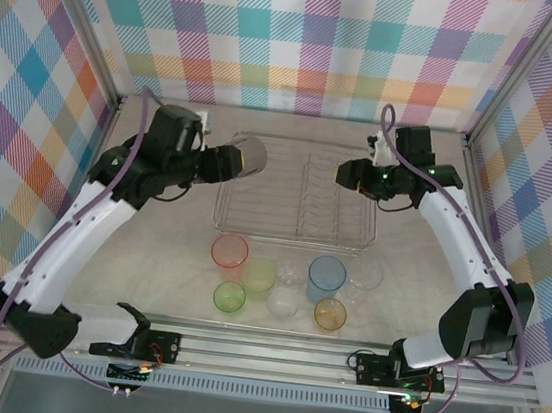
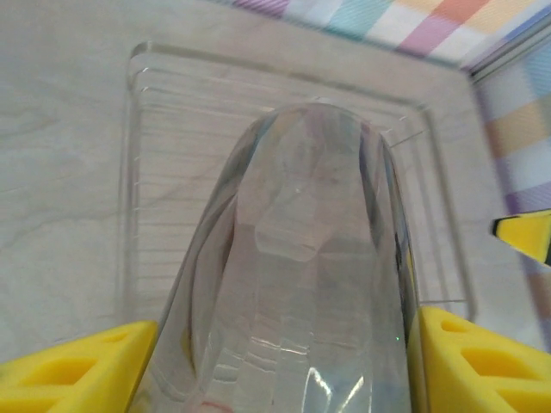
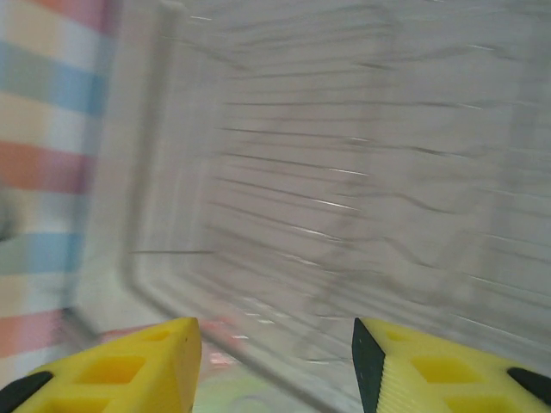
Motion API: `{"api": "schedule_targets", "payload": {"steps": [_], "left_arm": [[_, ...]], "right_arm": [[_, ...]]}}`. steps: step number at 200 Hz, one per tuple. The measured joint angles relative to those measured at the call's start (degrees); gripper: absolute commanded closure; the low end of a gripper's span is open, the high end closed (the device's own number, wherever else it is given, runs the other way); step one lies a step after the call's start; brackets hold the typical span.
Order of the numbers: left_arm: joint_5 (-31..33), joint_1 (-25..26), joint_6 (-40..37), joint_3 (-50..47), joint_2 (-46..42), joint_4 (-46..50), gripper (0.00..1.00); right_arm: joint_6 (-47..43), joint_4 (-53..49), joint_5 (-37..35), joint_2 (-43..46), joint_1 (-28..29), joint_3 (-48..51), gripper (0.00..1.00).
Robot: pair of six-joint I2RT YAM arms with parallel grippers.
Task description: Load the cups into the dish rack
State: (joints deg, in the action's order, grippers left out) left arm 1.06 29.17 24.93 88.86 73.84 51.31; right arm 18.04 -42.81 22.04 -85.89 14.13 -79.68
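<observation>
My left gripper (image 1: 229,161) is shut on the smoky grey cup (image 1: 249,155), holding it on its side above the left end of the clear plastic dish rack (image 1: 292,237). In the left wrist view the grey cup (image 2: 301,275) sits between the yellow fingers (image 2: 77,370), with the rack (image 2: 138,172) below. My right gripper (image 1: 347,175) hovers open and empty over the rack's right end; its yellow fingers (image 3: 129,370) stand wide apart above the blurred rack (image 3: 344,172). In front of the rack stand a pink-red cup (image 1: 229,252), two green cups (image 1: 230,297) (image 1: 258,276), a light blue cup (image 1: 327,275), an orange cup (image 1: 329,315) and clear cups (image 1: 283,299) (image 1: 366,273).
Checked cloth walls (image 1: 307,39) and aluminium frame posts (image 1: 519,75) close in the table on three sides. A metal rail (image 1: 268,352) runs along the near edge between the arm bases.
</observation>
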Motion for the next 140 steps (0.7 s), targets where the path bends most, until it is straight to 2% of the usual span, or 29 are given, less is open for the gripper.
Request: {"api": "schedule_targets", "payload": {"steps": [25, 64, 109, 140], "left_arm": [[1.62, 0.0, -1.68, 4.39, 6.73, 5.49, 1.0], [3.39, 0.0, -3.74, 10.75, 15.23, 11.19, 1.0], [4.31, 0.02, -5.35, 13.11, 19.93, 13.31, 1.0], [4.31, 0.0, -6.8, 14.34, 22.49, 13.22, 1.0]], "right_arm": [[-2.36, -4.94, -8.11, -3.04, -1.68, 0.15, 0.5], [-4.24, -8.09, -15.56, -6.05, -2.73, 0.66, 0.53], [-5.46, -9.03, -20.76, -6.21, -2.82, 3.8, 0.57], [-6.16, -9.11, -22.08, -6.34, -2.82, 4.57, 0.67]]}}
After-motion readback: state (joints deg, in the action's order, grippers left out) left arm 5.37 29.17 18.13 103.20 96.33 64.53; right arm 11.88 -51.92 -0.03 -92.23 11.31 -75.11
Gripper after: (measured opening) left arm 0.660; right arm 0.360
